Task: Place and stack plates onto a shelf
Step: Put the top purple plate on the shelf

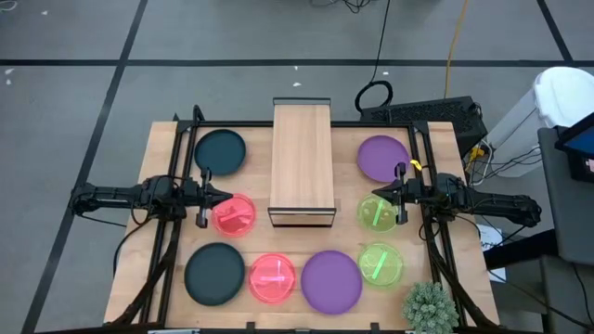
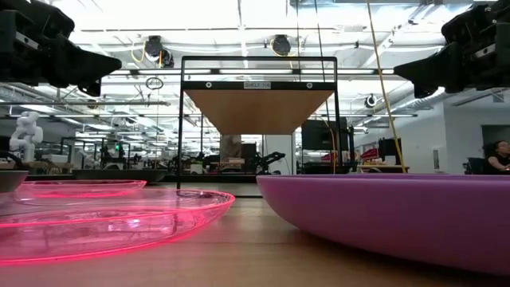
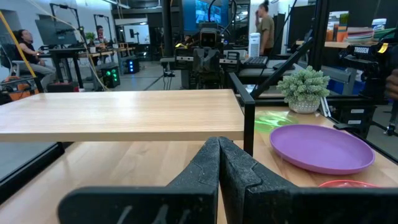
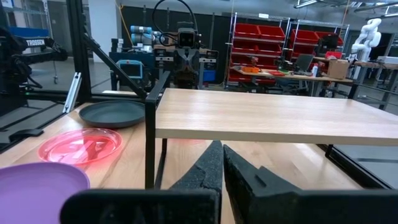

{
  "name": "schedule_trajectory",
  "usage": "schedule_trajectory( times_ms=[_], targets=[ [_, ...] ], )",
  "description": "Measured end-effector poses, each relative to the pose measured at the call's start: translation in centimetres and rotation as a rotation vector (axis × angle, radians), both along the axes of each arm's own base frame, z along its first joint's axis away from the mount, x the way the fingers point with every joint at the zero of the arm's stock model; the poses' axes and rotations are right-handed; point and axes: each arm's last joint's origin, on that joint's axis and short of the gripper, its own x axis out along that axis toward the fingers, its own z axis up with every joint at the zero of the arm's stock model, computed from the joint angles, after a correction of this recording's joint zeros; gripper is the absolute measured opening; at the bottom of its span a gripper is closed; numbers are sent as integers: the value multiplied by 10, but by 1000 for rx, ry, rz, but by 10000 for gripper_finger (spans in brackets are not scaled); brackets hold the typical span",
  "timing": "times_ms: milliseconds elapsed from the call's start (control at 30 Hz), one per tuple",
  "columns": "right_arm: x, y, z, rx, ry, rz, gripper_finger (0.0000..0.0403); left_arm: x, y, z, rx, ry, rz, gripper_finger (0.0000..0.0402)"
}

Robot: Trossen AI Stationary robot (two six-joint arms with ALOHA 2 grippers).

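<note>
Bare wood-topped shelf [image 1: 302,158], eight colourful plates [image 1: 331,281]

The high view looked straight down on the table [image 1: 162,148]. The low view sat at tabletop level. Both wrist views faced the shelf [image 3: 124,115] from opposite sides.

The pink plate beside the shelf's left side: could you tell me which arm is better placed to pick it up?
Left. The left gripper hovers at that pink plate, jaws shut; the right gripper waits across the shelf.
</note>
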Motion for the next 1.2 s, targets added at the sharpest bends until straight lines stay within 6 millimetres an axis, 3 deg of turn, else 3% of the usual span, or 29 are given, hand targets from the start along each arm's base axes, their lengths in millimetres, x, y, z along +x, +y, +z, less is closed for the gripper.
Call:
schedule_trajectory(
  times_ms=[567,767,933,1200],
  targets=[
    [-1,-1,5,140,-15,-40,0,0,0,0,0,-3,0,1],
    [-9,-2,52,164,-118,-77,0,0,0,0,-20,0,-1,1],
    [-11,-2,115,159,-131,-97,0,0,0,-4,-36,45,-4,1],
    [8,-5,214,160,14,-128,0,4,0,-9,26,104,-5,1]
  ],
)
